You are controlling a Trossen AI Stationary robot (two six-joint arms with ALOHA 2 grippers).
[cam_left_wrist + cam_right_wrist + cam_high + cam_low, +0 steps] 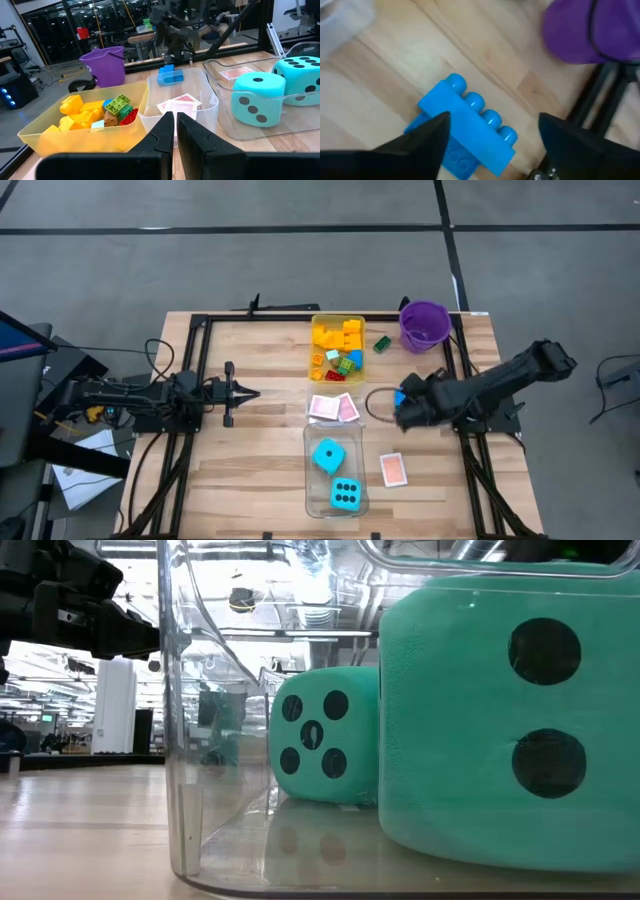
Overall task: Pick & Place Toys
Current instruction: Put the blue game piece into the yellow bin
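Looking at your blue brick point(466, 126), it's lying on the bare wood tabletop point(385, 65) with its row of four studs pointing sideways, to the upper right of the wrist view. Its long axis runs diagonally across that view; from above it's too hidden under the arm to give a table direction. It sits just right of the small clear tray point(333, 408) with the pink-backed cards point(322, 407), not far from the purple bucket point(424, 326).

Your right gripper point(492, 137) is spread open, one dark finger point(420, 142) at an end of the brick and the other clear of it, so I'd say nothing's gripped. The jaws seem to straddle the brick along its length, which I'd guess makes for an awkward wide grab.

Your left gripper point(175, 131) is pinched shut on nothing, parked on the left side of the table, pointing at the trays: yellow tray point(314, 330) of bricks, and both cyan dice point(337, 475) in their clear tray point(311, 498).
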